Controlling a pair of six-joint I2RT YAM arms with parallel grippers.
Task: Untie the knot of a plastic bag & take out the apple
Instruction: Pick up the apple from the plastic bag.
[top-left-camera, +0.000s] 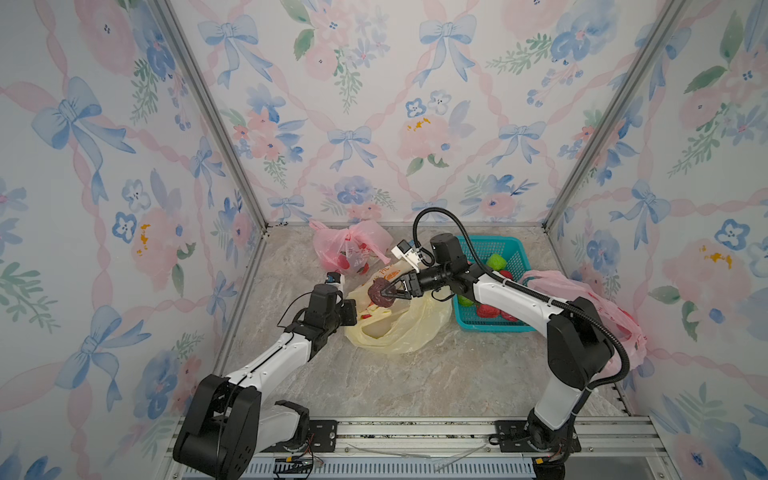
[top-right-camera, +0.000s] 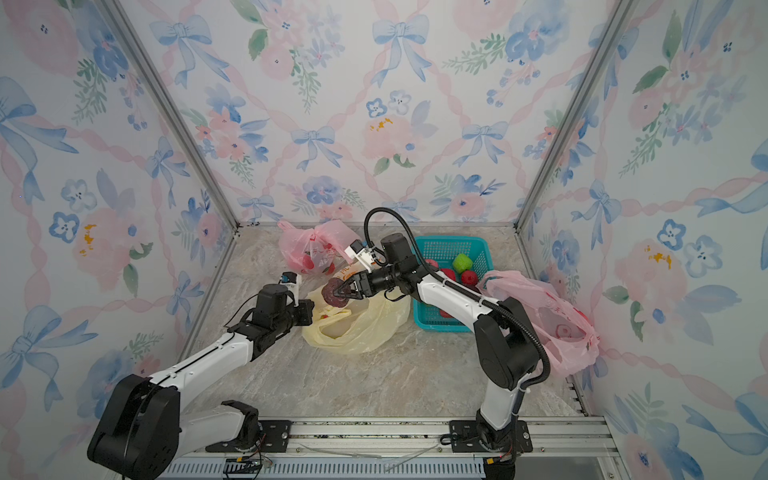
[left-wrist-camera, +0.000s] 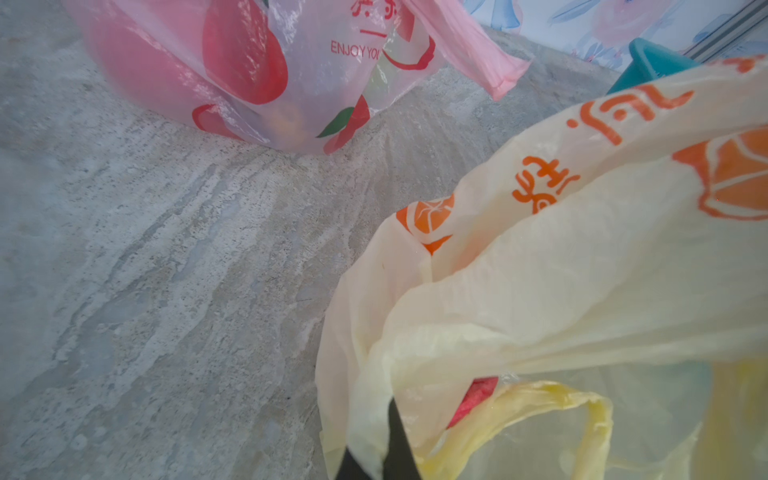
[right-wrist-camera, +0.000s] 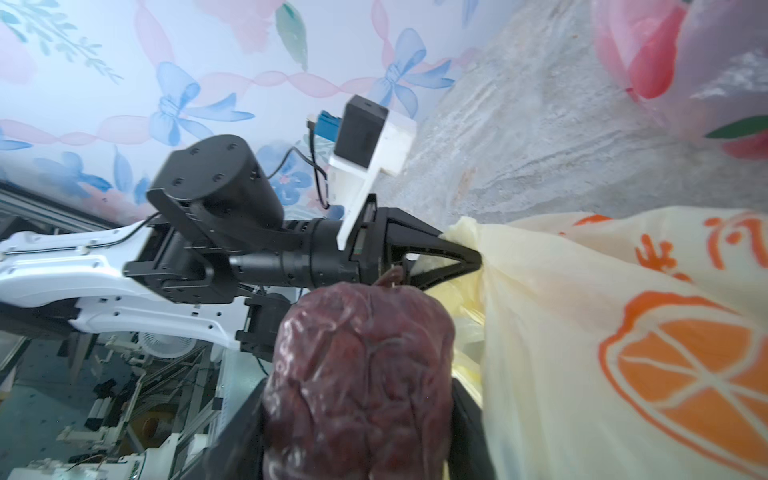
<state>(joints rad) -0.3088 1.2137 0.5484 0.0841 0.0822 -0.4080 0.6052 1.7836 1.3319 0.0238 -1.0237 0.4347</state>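
The yellow bag's (top-left-camera: 399, 328) rim is pinched by the left gripper (right-wrist-camera: 473, 259) so the mouth is kept open while a dark red apple (top-left-camera: 379, 293), clamped in the right gripper (top-left-camera: 388, 292), is lifted clear.

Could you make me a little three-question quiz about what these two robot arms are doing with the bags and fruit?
1. True or false: the right gripper holds a dark red wrinkled fruit.
2. What is the left gripper pinching? A) the blue basket B) the yellow bag's edge C) the knotted pink bag
3. Fill in: the green fruit lies in the blue ____.

Key:
1. True; it is above the opened yellow bag.
2. B; the knotted pink bag sits untouched behind.
3. Basket.
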